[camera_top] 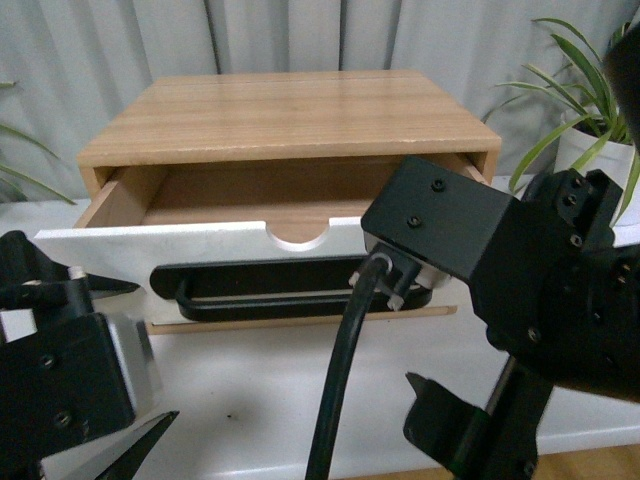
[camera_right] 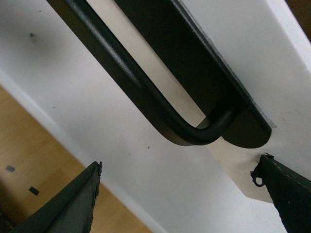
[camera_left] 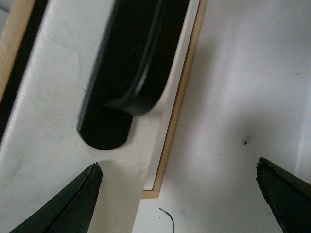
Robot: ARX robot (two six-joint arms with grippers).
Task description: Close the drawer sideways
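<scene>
the drawer [camera_top: 120, 250] stands open at frame centre; left fingers [camera_left: 73, 204] and right fingers [camera_right: 68, 208] are spread, near its black handle [camera_top: 270, 307].

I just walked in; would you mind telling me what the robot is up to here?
A two-armed robot faces a wooden cabinet on a white table. The cabinet's drawer stands pulled out. The left gripper and the right gripper are both open, each near one end of the black handle, gripping nothing. The drawer is not yet closed.
</scene>
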